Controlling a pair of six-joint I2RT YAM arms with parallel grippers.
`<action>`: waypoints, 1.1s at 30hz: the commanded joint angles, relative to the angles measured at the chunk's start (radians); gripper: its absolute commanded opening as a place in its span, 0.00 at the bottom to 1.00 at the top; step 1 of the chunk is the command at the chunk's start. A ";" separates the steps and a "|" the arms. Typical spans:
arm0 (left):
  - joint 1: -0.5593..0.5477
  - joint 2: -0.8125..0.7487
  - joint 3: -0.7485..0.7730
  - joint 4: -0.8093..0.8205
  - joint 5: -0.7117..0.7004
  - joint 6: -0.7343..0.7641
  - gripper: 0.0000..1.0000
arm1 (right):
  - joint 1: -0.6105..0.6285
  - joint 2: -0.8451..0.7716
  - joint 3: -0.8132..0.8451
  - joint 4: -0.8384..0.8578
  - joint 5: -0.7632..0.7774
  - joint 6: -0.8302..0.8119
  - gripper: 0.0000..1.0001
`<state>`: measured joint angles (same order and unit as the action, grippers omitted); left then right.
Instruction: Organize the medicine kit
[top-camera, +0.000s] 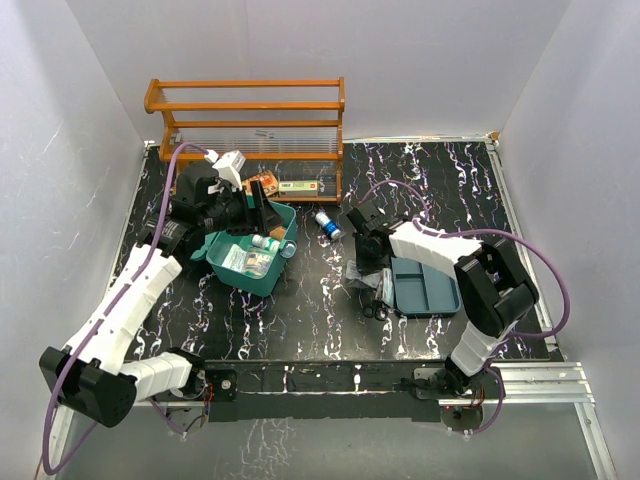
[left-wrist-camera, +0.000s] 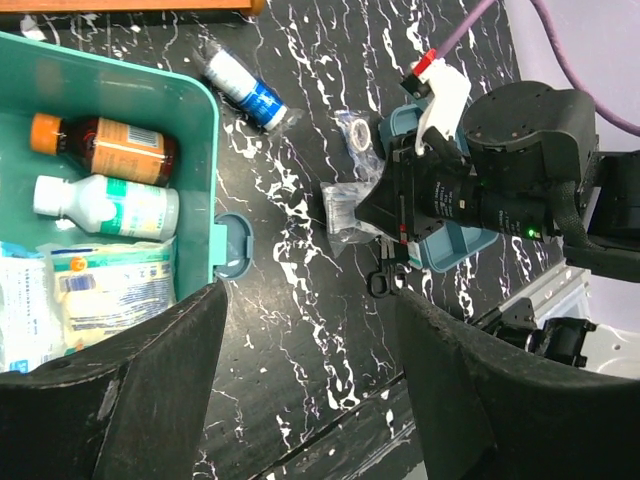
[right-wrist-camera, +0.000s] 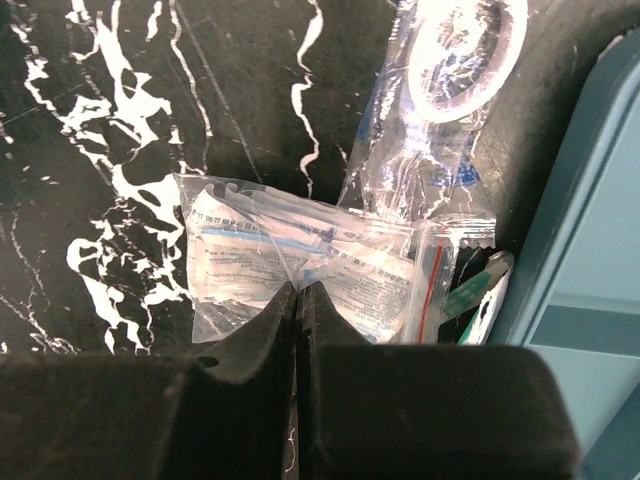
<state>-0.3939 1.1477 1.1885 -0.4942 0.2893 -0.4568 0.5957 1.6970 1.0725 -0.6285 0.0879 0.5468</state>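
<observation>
The teal medicine kit box (top-camera: 238, 281) stands open at left centre, holding a brown bottle (left-wrist-camera: 120, 148), a white bottle (left-wrist-camera: 112, 206) and flat packets (left-wrist-camera: 95, 290). Its darker insert tray (top-camera: 428, 287) lies on the table to the right. My left gripper (top-camera: 265, 212) hovers open and empty over the box's right rim (left-wrist-camera: 198, 170); in its wrist view its tips (left-wrist-camera: 310, 400) frame bare table. My right gripper (right-wrist-camera: 300, 290) is shut, pinching a clear zip bag of paper-wrapped supplies (right-wrist-camera: 250, 255) on the table just left of the tray (right-wrist-camera: 585, 240); it shows in the top view (top-camera: 362, 268).
A second clear bag with a tape roll (right-wrist-camera: 455, 60) lies beside the pinched one. A blue-and-white bottle (top-camera: 328, 225) lies on the table between box and tray. Black scissors (left-wrist-camera: 385, 278) lie near the tray. The orange wooden rack (top-camera: 250, 120) stands at the back, with small boxes (top-camera: 298, 186) at its foot.
</observation>
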 joint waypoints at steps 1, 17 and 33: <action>0.004 0.030 0.004 0.038 0.102 -0.013 0.67 | 0.009 -0.076 0.071 0.037 -0.056 -0.068 0.00; 0.006 0.216 0.118 0.057 0.401 -0.037 0.80 | 0.008 -0.276 0.191 0.200 -0.495 -0.417 0.00; 0.023 0.406 0.205 -0.035 0.564 -0.250 0.67 | 0.060 -0.246 0.276 0.176 -0.527 -0.653 0.00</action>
<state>-0.3733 1.5543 1.3880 -0.5022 0.7448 -0.6296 0.6403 1.4437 1.2751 -0.4973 -0.4366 -0.0299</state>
